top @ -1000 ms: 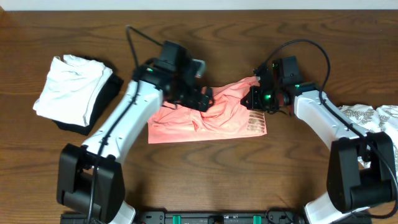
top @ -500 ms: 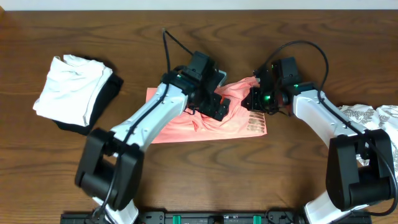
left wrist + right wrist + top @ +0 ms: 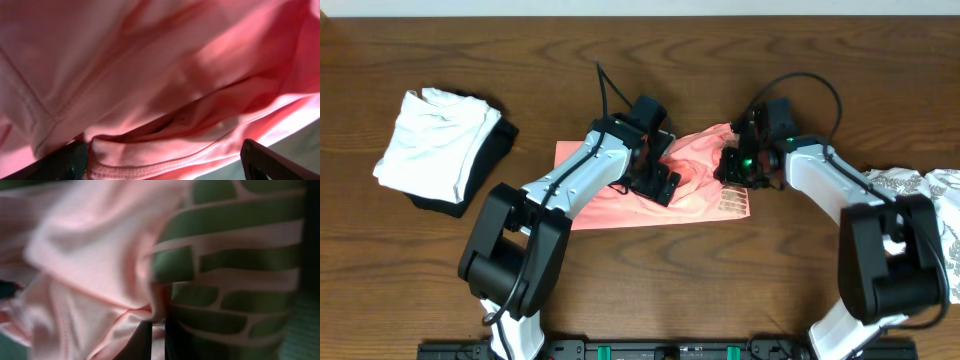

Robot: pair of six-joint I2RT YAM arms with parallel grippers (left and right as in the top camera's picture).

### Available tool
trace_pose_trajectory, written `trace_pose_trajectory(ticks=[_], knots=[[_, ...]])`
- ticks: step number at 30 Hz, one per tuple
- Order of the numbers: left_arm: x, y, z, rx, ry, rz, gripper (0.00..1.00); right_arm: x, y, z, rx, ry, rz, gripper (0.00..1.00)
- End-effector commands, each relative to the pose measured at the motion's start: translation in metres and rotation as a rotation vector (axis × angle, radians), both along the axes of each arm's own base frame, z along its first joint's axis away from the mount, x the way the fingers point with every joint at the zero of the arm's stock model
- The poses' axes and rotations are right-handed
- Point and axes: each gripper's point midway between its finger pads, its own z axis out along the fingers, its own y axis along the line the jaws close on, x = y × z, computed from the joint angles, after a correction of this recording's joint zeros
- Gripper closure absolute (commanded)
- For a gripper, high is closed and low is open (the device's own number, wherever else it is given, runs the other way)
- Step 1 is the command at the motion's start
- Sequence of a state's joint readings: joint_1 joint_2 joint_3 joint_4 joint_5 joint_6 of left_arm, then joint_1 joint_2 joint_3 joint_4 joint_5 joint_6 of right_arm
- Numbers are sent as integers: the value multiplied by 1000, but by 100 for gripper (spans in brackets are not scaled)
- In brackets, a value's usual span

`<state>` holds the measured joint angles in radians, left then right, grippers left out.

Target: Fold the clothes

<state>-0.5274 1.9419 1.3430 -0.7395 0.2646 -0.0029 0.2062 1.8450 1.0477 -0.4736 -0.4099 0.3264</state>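
The salmon-pink garment (image 3: 695, 195) lies crumpled in the middle of the wooden table, with its pale print (image 3: 732, 200) near the right end. My left gripper (image 3: 660, 183) is low on the garment's middle. In the left wrist view (image 3: 172, 162) its fingers (image 3: 65, 162) stand wide apart with a hem fold of the pink fabric (image 3: 150, 75) between them. My right gripper (image 3: 730, 165) is at the garment's right end. In the right wrist view (image 3: 159, 340) it is shut on a thin fold of the fabric (image 3: 90, 265) beside the block print (image 3: 235, 255).
A plain white folded garment (image 3: 435, 145) lies on a dark cloth (image 3: 498, 150) at the left. A white cloth with a grey leaf pattern (image 3: 920, 190) lies at the right edge. Both arms reach over the table's middle.
My left gripper has moved right and toward the front, onto the garment's middle. The garment's left part now lies spread out flat. The right gripper has moved down.
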Motion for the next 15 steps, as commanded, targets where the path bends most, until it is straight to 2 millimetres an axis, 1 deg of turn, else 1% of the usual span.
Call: trace_pose_trajectory(ticks=[1, 4, 8, 12, 13, 15], knots=[[-1, 15, -12, 80, 1, 11, 2, -10, 1, -23, -23, 64, -2, 91], [-1, 14, -12, 80, 1, 11, 2, -13, 1, -33, -29, 91, -4, 91], [-3, 16, -12, 86, 6, 11, 2, -13, 1, -34, -25, 90, -3, 90], [-4, 18, -11, 94, 11, 11, 2, -9, 9, -27, 19, 71, 9, 86], [-4, 18, -9, 92, 9, 11, 2, -7, 10, -23, 29, 58, 15, 83], [-2, 17, -1, 82, -9, 13, 2, -3, 12, -10, 39, 25, 21, 82]])
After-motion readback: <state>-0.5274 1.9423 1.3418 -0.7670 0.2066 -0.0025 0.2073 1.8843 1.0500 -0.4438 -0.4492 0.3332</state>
